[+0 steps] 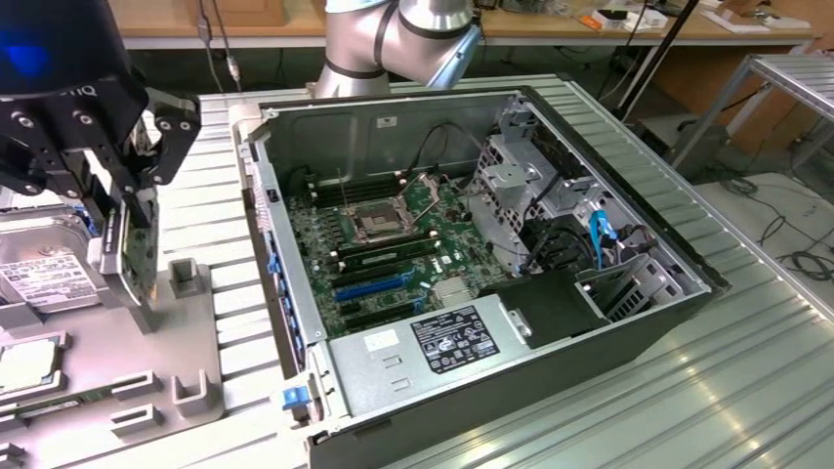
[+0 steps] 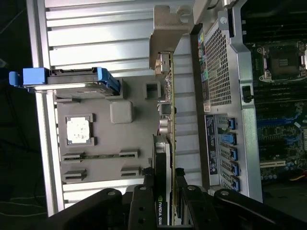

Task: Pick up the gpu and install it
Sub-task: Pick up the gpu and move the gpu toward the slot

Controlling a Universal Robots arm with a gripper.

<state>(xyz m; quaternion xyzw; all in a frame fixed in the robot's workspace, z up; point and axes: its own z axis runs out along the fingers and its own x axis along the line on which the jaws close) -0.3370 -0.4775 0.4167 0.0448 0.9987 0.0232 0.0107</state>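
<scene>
The gpu (image 1: 136,269) stands on edge over the grey tray (image 1: 195,381) at the exterior view's left, a thin dark green card. My gripper (image 1: 120,234) comes down on it from above, a finger pressed on each face, shut on the card. In the wrist view the gpu (image 2: 168,115) runs away from my gripper (image 2: 163,178), with its pale metal bracket (image 2: 165,28) at the far end. Its lower edge is clear above the tray's surface. The open computer case (image 1: 678,259) lies to the exterior view's right, with its motherboard (image 1: 378,239) and blue slots (image 1: 374,285) exposed.
On the tray lie a silver hard drive (image 1: 46,278) with blue rails (image 2: 72,76) and a processor (image 2: 78,130). The case's side wall (image 1: 268,244) stands between the tray and the motherboard. A power supply (image 1: 443,342) fills the case's near end. The ribbed metal table (image 1: 729,391) extends around it.
</scene>
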